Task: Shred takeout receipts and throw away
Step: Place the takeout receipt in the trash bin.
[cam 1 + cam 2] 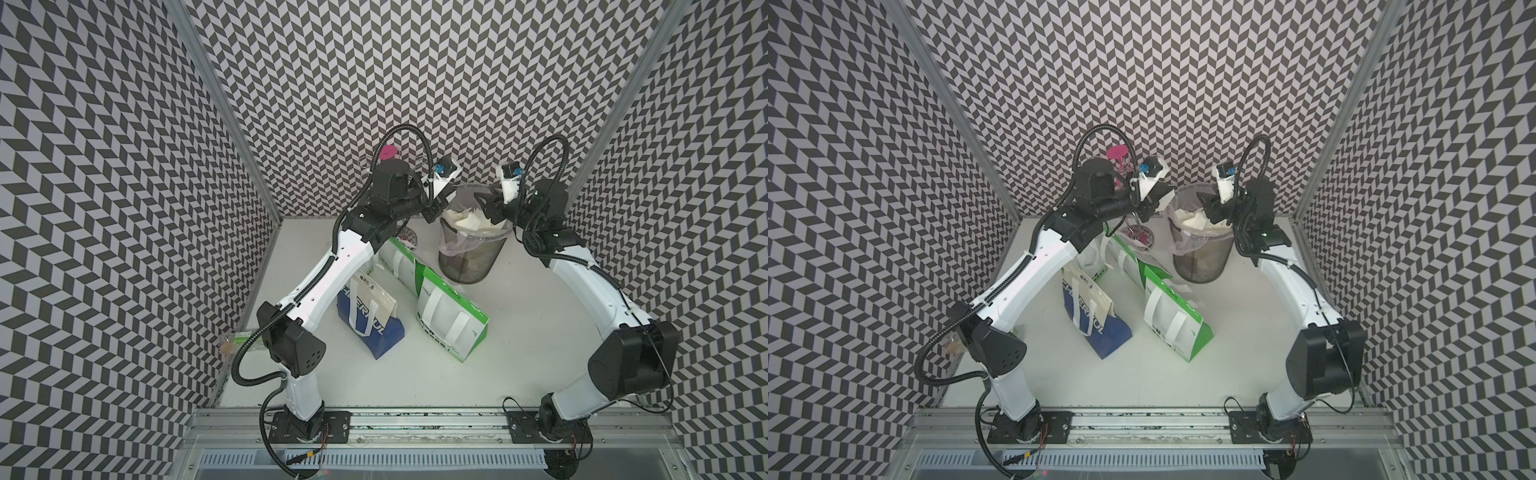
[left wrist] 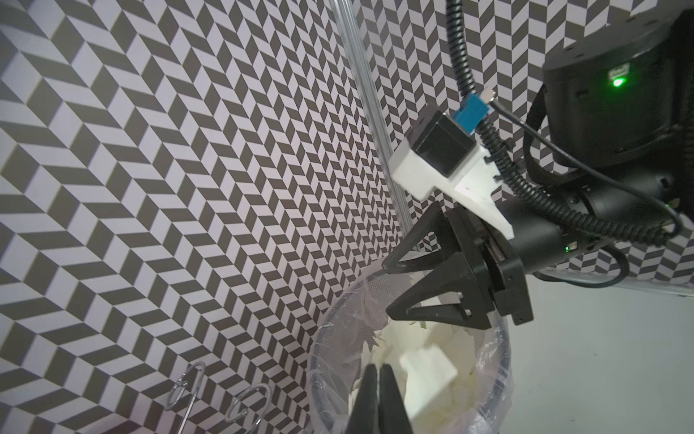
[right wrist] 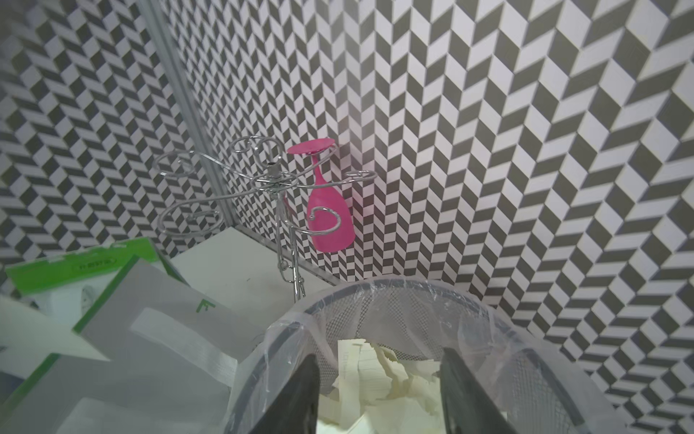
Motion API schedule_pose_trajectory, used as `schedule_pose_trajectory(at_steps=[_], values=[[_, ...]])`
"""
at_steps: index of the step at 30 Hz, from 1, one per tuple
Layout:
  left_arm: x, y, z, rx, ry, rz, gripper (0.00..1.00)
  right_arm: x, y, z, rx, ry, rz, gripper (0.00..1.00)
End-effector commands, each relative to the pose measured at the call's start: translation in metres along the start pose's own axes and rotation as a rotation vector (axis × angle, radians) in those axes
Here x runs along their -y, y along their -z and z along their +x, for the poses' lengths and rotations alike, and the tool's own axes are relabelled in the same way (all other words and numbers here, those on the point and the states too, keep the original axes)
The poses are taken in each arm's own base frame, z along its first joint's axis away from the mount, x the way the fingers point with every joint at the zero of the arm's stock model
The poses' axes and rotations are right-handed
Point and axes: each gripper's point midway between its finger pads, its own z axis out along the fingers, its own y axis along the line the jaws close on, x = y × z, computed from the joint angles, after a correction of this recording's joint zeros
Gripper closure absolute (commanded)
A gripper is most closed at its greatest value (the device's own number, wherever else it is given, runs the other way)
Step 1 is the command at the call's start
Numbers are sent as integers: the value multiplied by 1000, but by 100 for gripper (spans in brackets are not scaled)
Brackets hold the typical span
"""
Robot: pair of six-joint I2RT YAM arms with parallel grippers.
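- One bin (image 1: 469,266), table's 1 o'clock: torn receipts (image 3: 375,379), uncountable.
- Left gripper (image 2: 376,370), bin's 9 o'clock: jaws together.
- Right gripper (image 3: 379,355), bin's 2 o'clock: jaws apart, empty.
- One blue bag (image 1: 386,336), centre.

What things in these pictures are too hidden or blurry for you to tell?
- Bottom of the bin: both wrist views, covered by torn receipts.
- Print on the receipts: right wrist view, too faint to read.
- Inside the blue bag and green bags: both top views, their own sides hide it.
- Small object by the wall: in a top view, partly behind the left arm, too small to name.
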Motion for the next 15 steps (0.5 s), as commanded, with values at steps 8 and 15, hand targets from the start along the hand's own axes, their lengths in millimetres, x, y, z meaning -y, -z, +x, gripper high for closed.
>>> schedule_pose_trajectory(at_steps=[8, 15], values=[[9, 2, -35, 178, 219, 162, 100, -110, 54, -48, 226, -17, -650, 36], [26, 21, -58, 292, 244, 298, 100, -119, 53, -39, 209, -65, -737, 37]])
